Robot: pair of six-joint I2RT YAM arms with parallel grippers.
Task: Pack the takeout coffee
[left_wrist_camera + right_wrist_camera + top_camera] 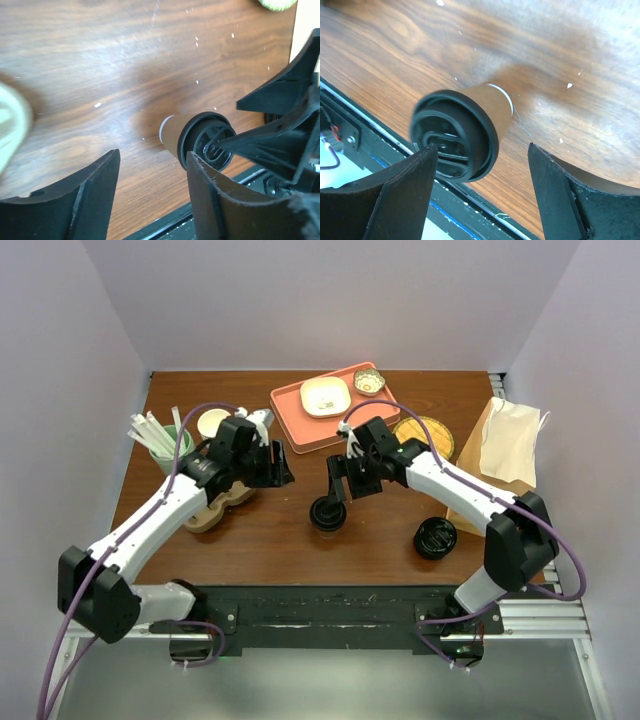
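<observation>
The right hand [482,150] hangs spread wide over the takeout coffee [455,132], gripping nothing; the left hand [154,154] is spread, empty.

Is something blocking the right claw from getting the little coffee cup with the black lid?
No, nothing visible does. The right gripper hangs open just above the takeout coffee. In its wrist view the lidded cup shows between the two fingers, with only bare table around it.

Dark wood table [280,532], takeout coffee [327,513], loose black lid [435,538], orange tray [290,417]
</observation>
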